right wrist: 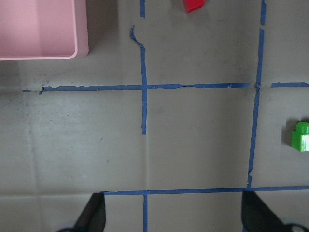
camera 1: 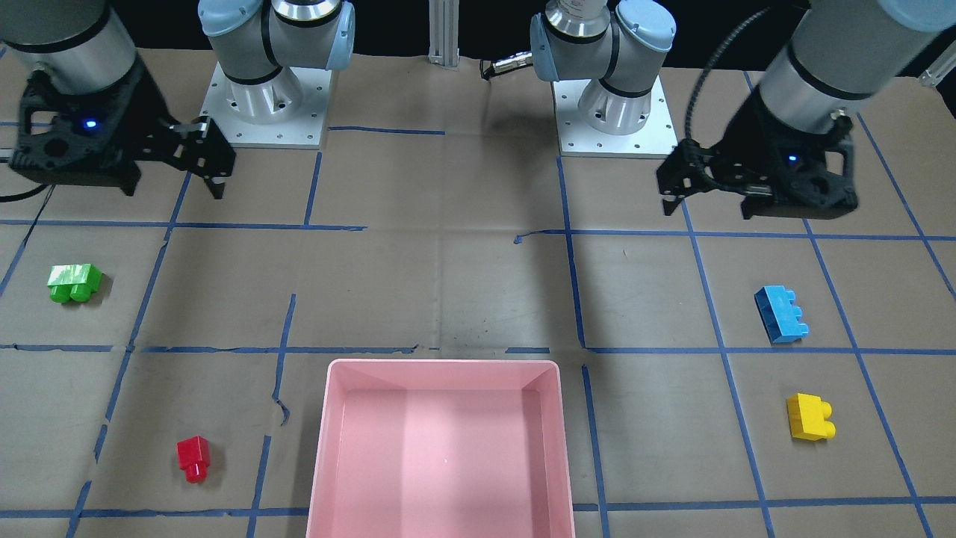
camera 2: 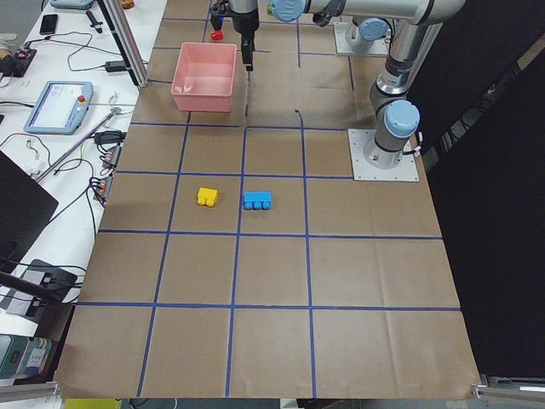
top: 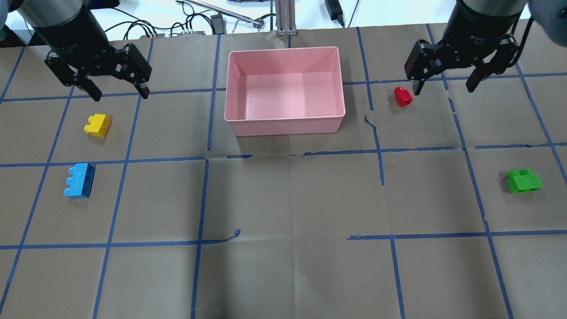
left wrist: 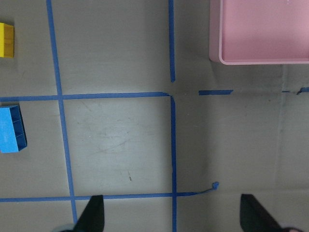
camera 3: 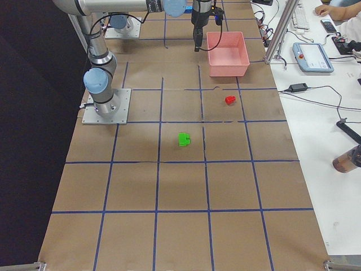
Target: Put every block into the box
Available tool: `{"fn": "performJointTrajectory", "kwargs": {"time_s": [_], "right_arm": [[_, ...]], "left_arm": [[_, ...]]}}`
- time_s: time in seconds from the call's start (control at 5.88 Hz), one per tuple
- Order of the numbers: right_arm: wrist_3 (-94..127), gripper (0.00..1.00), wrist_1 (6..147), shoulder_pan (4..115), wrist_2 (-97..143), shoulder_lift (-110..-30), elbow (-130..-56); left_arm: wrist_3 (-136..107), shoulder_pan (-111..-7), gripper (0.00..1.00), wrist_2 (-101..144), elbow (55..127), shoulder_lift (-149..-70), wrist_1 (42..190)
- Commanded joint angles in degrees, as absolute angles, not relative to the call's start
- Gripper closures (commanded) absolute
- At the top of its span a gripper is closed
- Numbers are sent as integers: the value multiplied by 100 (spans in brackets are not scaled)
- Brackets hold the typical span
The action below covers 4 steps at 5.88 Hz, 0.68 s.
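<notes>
The pink box (top: 283,126) stands empty at the far middle of the table. A yellow block (top: 98,125) and a blue block (top: 79,180) lie on the left. A red block (top: 402,96) lies just right of the box and a green block (top: 524,181) lies further right. My left gripper (top: 119,94) is open and empty, hovering above the table nearer the arm bases than the yellow block. My right gripper (top: 443,88) is open and empty, hovering above the table nearer the arm bases than the red block. The left wrist view shows the blue block (left wrist: 12,128) and a box corner (left wrist: 222,57).
Blue tape lines grid the brown paper table. The two arm bases (camera 1: 272,104) (camera 1: 616,112) stand on the robot's side. An aluminium post (top: 285,17) and cables sit past the table's far edge behind the box.
</notes>
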State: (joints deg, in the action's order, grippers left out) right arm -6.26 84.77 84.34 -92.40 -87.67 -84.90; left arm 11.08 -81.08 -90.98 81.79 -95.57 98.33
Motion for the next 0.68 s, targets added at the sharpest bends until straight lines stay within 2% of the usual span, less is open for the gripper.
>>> {"fn": "performJointTrajectory", "kwargs": {"time_s": [0.0,0.34,0.51], "right_arm": [[-2170,0,8542,7301,-9290,-8710,-8569],[-3859,0,8569,6027,-9290,-8571,-8666],[-4807,0,8891,5499,-9299,-8334,-8683]], "left_arm": [[2053,-7186,1,-9570,8584,-9667,9783],[2188,-6418,2,-9580,9269,-9921,8874],[2745,-6155,8,-9580,9699,-10184,7781]]}}
